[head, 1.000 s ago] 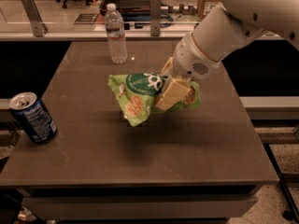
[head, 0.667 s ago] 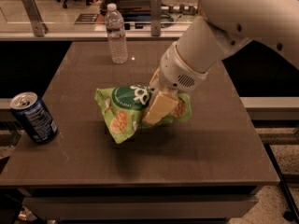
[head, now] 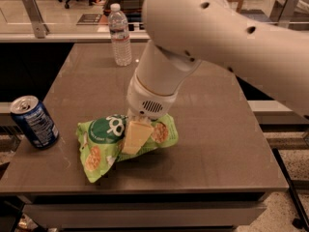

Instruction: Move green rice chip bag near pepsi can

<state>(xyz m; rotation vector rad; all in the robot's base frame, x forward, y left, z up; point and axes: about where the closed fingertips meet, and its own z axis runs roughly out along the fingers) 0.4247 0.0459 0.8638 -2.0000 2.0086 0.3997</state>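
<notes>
Jaws of the gripper [head: 132,141] clamp the green rice chip bag [head: 100,138] near its middle, with one tan finger lying across its front. Most of the crumpled pouch spreads to their left, low at the table [head: 217,129]. Further left, near the bag but apart from it, stands the pepsi can [head: 35,122]. A water bottle [head: 119,34] stands well beyond the jaws.

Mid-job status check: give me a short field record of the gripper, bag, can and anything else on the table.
gripper: over front centre of table, shut on green rice chip bag
green rice chip bag: held, apart from the can, bare tabletop between them
pepsi can: upright, front-left table edge
water bottle: upright, far side
</notes>
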